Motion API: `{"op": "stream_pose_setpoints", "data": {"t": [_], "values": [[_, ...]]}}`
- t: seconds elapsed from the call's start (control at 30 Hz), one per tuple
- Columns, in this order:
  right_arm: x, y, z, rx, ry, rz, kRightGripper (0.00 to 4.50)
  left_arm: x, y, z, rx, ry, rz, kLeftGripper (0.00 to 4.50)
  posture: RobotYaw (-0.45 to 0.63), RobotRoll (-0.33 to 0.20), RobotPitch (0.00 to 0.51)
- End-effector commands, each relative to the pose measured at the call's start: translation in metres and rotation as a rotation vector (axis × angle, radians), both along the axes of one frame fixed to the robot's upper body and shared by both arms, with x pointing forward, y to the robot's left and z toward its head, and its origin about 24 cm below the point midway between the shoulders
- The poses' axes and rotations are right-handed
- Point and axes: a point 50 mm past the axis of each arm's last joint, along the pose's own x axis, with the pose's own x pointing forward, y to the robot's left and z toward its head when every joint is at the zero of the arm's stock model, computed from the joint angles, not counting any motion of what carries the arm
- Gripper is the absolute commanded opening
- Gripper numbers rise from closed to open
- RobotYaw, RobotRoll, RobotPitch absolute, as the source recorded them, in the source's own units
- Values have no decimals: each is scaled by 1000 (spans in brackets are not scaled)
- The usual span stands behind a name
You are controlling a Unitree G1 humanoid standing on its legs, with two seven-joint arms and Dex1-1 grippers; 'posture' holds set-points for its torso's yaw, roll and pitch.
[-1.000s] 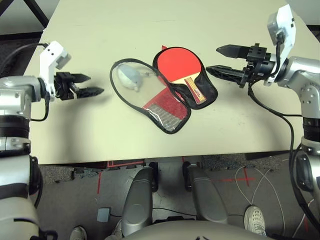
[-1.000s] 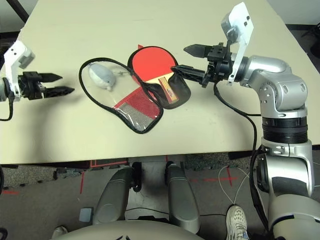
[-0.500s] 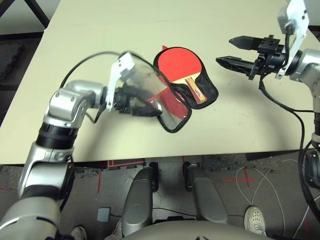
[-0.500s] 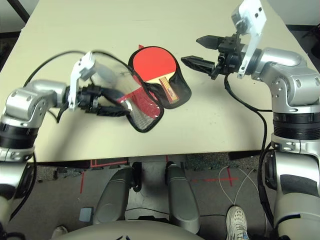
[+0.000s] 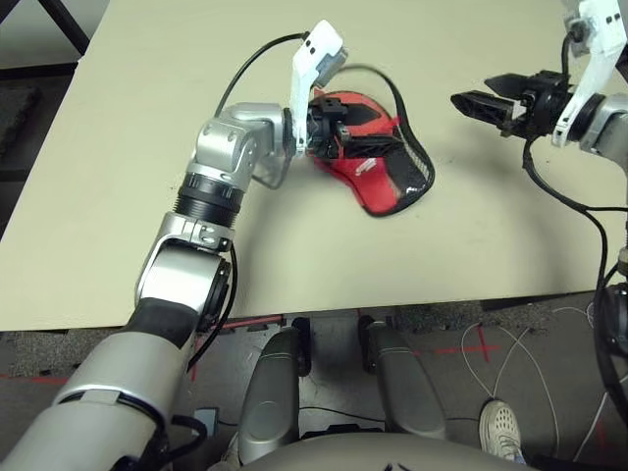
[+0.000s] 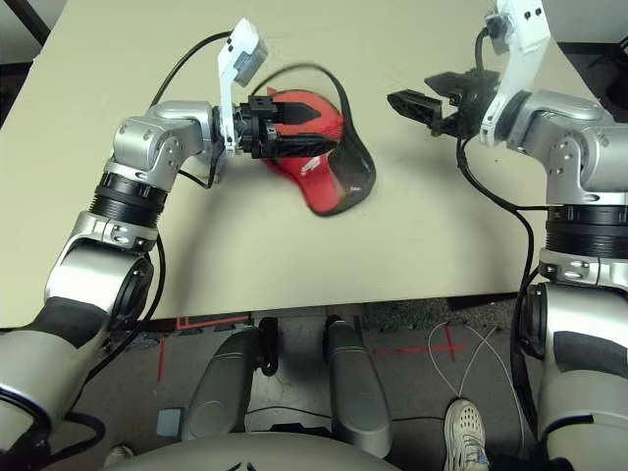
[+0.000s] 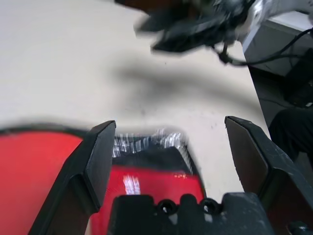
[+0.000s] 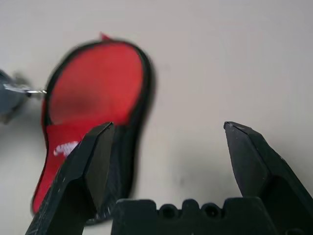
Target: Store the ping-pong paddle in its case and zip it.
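From the head views, the case (image 5: pixel 385 169) lies folded over, red side up, mid-table (image 5: pixel 147 196), with the left gripper (image 5: pixel 368 145) reaching across its top. The right gripper (image 5: pixel 476 101) hovers apart to the case's right, fingers spread. The left wrist view shows its fingers (image 7: pixel 93 161) spread wide over red fabric and mesh (blurred, perhaps touching). The right wrist view looks at the closed-over case (image 8: pixel 93 98).

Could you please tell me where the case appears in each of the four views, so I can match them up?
Left eye view: case above centre, at the left gripper.
Right eye view: upper middle.
Left wrist view: along the bottom.
Right wrist view: left side.
Shared landmark: the beige table.
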Motion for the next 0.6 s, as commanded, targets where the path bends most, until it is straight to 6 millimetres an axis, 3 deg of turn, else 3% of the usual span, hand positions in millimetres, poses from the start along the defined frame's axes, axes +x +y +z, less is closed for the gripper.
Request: {"op": "stream_pose_setpoints", "data": {"t": [0.03, 0.23, 0.47, 0.6], "values": [[-4, -4, -6, 72, 123, -35, 4461, -10, 9, 5, 2, -22, 1, 4500, 2, 0, 279], [-12, 11, -28, 269, 445, -12, 4461, -24, 29, -9, 74, -5, 34, 4500, 36, 0, 276], [-13, 31, -50, 280, 548, 57, 4461, -33, 40, -37, 189, 23, 53, 4500, 54, 0, 268], [-11, 37, -60, 265, 599, 39, 4461, -34, 41, -43, 210, 25, 56, 4500, 58, 0, 267]]}}
